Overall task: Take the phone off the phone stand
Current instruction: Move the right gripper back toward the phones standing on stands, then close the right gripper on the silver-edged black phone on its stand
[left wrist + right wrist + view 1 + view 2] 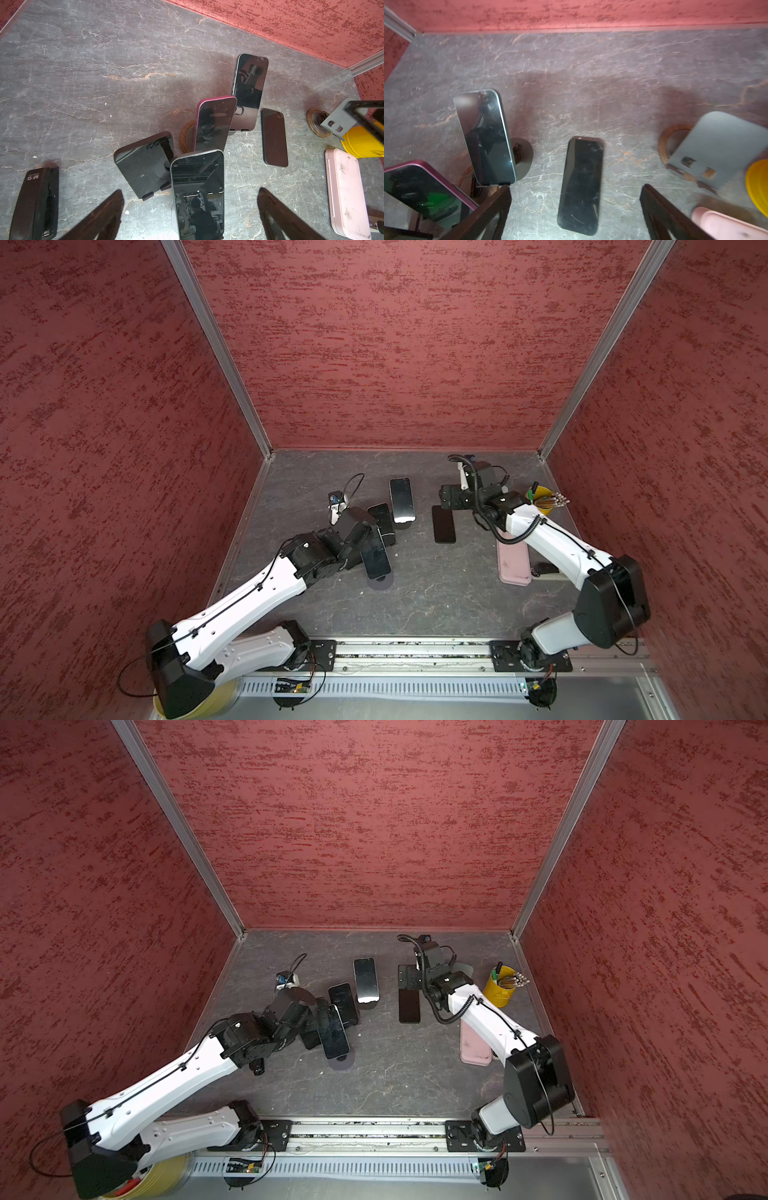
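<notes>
Three dark-screened phones lean upright on stands. The nearest phone (197, 193) (376, 556) rests on a round-based phone stand (172, 218). My open left gripper (190, 192) hovers over it, one finger on each side, not touching. Behind it stand a magenta-edged phone (214, 122) (382, 522) on a wooden-based stand (186, 135) and a silver-edged phone (249, 91) (401, 499). Another phone (581, 185) (444, 524) lies flat on the table. My open right gripper (576, 188) hangs above it, holding nothing.
An empty black stand (143, 164) and a black stapler (35, 203) sit beside the near phone. An empty grey stand (716, 149), a yellow pen cup (542, 499) and a pink case (513, 564) stand on the right. Red walls enclose the grey table.
</notes>
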Robot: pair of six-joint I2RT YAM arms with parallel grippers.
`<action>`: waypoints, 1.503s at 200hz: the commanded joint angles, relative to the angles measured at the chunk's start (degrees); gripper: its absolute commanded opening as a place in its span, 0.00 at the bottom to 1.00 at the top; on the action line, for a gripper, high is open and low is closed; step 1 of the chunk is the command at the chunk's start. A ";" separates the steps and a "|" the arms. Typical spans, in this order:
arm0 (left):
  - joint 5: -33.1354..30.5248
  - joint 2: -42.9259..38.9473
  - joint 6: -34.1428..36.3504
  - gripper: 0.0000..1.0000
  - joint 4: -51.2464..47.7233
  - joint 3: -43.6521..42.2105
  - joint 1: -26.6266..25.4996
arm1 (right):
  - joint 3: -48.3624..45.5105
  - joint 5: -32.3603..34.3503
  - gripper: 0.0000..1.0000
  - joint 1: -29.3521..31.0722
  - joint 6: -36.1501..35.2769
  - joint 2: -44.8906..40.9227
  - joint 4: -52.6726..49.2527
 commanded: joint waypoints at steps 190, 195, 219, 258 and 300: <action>1.13 -4.71 5.67 1.00 6.86 -4.92 0.21 | 18.13 -2.95 0.99 9.03 -0.38 24.20 7.73; 1.14 -5.00 5.76 1.00 7.05 -5.10 0.27 | 18.44 -2.91 0.99 9.13 -0.52 24.45 7.75; 1.15 -6.06 6.01 1.00 7.63 -5.90 0.64 | 19.55 -2.87 0.99 9.73 -0.81 25.68 7.86; 1.89 -7.20 6.27 1.00 7.81 -6.36 1.58 | 21.51 -1.53 0.99 10.32 -1.02 27.85 7.14; 2.52 -7.44 7.62 1.00 8.20 -5.67 2.11 | 22.32 2.74 0.99 10.81 -1.66 29.87 7.44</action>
